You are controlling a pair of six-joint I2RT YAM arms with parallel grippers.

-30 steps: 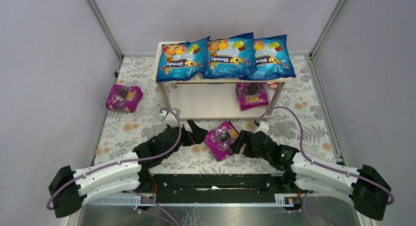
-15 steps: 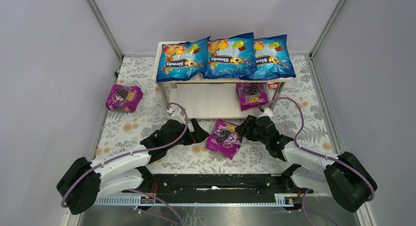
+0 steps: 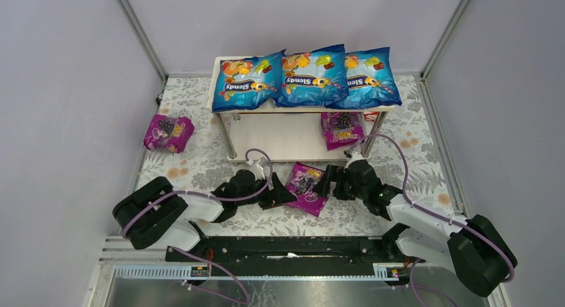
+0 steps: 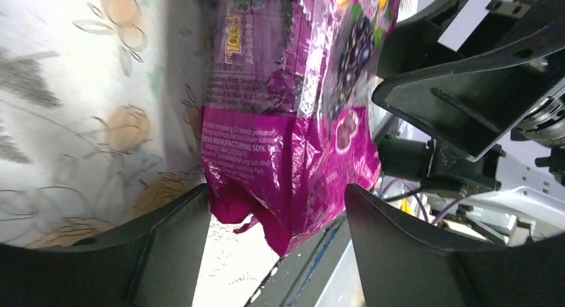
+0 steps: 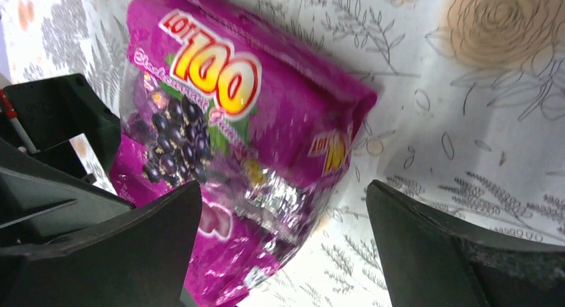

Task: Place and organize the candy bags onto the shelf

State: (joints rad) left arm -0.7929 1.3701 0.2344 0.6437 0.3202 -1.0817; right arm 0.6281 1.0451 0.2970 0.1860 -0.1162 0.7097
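Three blue candy bags (image 3: 307, 75) lie side by side on the top board of the shelf (image 3: 280, 142). One magenta bag (image 3: 342, 128) lies on the lower board at the right. Another magenta bag (image 3: 168, 133) lies on the floral mat at the far left. A third magenta bag (image 3: 306, 186) lies on the mat in front of the shelf, between both grippers. My left gripper (image 3: 280, 196) is open at the bag's left side, and the bag's end (image 4: 286, 180) sits between its jaws (image 4: 276, 210). My right gripper (image 3: 326, 182) is open at the bag's right side, its jaws (image 5: 280, 200) astride the bag (image 5: 226, 140).
The floral mat (image 3: 420, 154) covers the floor between grey walls. A metal frame post (image 3: 140, 34) stands at the back left and another at the back right (image 3: 446, 34). The black base rail (image 3: 286, 247) runs along the near edge.
My left gripper has swung right and nearer, onto the bag's left end. My right gripper has moved forward and closed in on the bag's right side. The bag has turned counter-clockwise.
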